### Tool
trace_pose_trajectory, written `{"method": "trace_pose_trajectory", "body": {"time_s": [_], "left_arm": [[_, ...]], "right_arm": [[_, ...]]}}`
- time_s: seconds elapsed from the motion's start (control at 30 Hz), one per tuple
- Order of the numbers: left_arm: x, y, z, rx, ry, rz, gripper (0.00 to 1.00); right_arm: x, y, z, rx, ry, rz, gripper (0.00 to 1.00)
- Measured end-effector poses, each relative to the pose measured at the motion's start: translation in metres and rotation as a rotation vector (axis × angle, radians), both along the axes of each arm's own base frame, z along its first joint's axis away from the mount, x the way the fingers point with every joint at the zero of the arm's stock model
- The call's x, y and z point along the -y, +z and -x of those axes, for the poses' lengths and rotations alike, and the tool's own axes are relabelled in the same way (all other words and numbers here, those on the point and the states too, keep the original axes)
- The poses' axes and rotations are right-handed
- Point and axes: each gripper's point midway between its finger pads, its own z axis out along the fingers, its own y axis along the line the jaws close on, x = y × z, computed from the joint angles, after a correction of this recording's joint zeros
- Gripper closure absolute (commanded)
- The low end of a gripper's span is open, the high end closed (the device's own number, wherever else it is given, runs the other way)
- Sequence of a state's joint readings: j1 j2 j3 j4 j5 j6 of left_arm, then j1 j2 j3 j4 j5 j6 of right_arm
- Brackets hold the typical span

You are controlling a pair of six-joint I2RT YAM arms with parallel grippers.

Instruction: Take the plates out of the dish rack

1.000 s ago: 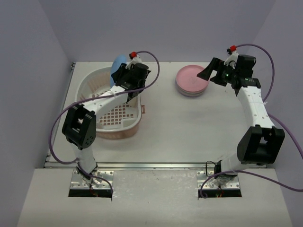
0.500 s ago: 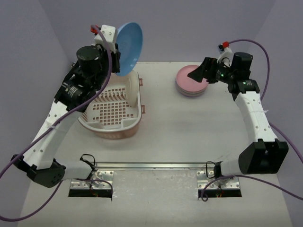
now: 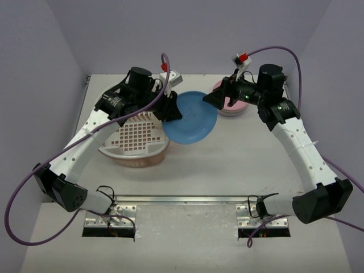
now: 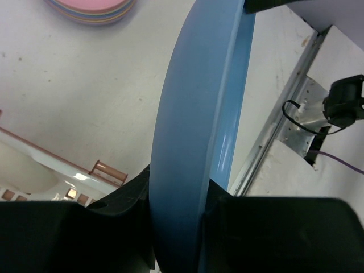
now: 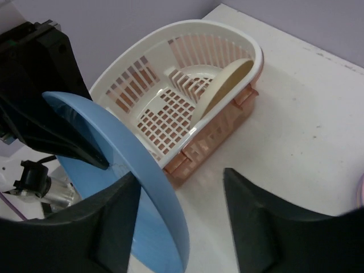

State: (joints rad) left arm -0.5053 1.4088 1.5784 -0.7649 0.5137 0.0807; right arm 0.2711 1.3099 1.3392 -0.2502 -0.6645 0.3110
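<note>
My left gripper (image 3: 172, 110) is shut on the rim of a blue plate (image 3: 193, 118) and holds it tilted above the table, between the dish rack (image 3: 122, 149) and a pink-topped stack of plates (image 3: 234, 108). In the left wrist view the blue plate (image 4: 193, 114) stands edge-on between my fingers (image 4: 119, 205). My right gripper (image 3: 212, 99) is open at the plate's far right rim. In the right wrist view the blue plate's rim (image 5: 136, 182) lies between my open fingers (image 5: 267, 227), beside the left one. A cream plate (image 5: 227, 82) stands in the dish rack (image 5: 170, 34).
The stack of plates (image 4: 94, 8) lies at the back right of the table, partly hidden by my right gripper. Purple cables trail from both arms. The grey walls close in the back and both sides. The metal rail (image 3: 182, 199) runs along the near edge.
My left arm has swung the blue plate from high above the rack to the right, over the table. My right gripper has moved left from the stack up to the plate's rim.
</note>
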Motion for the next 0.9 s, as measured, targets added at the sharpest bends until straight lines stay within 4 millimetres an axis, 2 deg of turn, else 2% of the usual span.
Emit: {"method": "trace_pose_trajectory", "body": {"time_s": [0.13, 0.23, 0.27, 0.3, 0.37, 0.43, 0.47, 0.5, 0.53, 0.57, 0.67, 0.73, 0.9], "left_arm": [[0.004, 0.002, 0.008, -0.026, -0.041, 0.030, 1.00], [0.001, 0.001, 0.008, -0.050, -0.049, 0.041, 1.00], [-0.001, 0.001, 0.007, -0.060, -0.048, 0.046, 0.95], [-0.003, -0.001, 0.005, -0.073, -0.051, 0.054, 0.88], [-0.006, -0.003, 0.001, -0.106, -0.056, 0.076, 0.69], [-0.010, -0.006, -0.005, -0.137, -0.043, 0.091, 0.42], [-0.014, -0.007, -0.010, -0.141, -0.018, 0.089, 0.36], [-0.018, -0.007, -0.016, -0.137, 0.018, 0.084, 0.24], [-0.022, -0.007, -0.023, -0.128, 0.063, 0.076, 0.05], [-0.027, -0.007, -0.031, -0.114, 0.114, 0.066, 0.00], [-0.045, -0.002, -0.052, -0.059, 0.275, 0.039, 0.00], [-0.060, 0.004, -0.063, -0.005, 0.386, 0.019, 0.00], [-0.104, 0.031, -0.078, 0.151, 0.650, 0.002, 0.00]], "right_arm": [[-0.019, -0.012, 0.006, 0.031, 0.050, 0.059, 0.56], [-0.023, -0.017, 0.008, 0.053, 0.063, 0.093, 0.77], [-0.023, -0.018, 0.008, 0.058, 0.067, 0.101, 0.89], [-0.023, -0.019, 0.008, 0.065, 0.072, 0.109, 1.00], [-0.023, -0.022, 0.007, 0.088, 0.080, 0.134, 1.00], [-0.022, -0.027, 0.006, 0.093, 0.085, 0.159, 1.00], [-0.020, -0.031, 0.005, 0.086, 0.074, 0.173, 1.00], [-0.016, -0.036, 0.000, 0.079, 0.052, 0.192, 1.00], [-0.012, -0.042, -0.004, 0.069, 0.028, 0.209, 1.00], [-0.008, -0.047, -0.010, 0.058, 0.004, 0.226, 1.00], [0.010, -0.064, -0.029, 0.011, -0.078, 0.262, 1.00], [0.029, -0.074, -0.048, -0.055, -0.146, 0.257, 1.00], [0.117, -0.096, -0.122, -0.223, -0.445, 0.193, 1.00]]}}
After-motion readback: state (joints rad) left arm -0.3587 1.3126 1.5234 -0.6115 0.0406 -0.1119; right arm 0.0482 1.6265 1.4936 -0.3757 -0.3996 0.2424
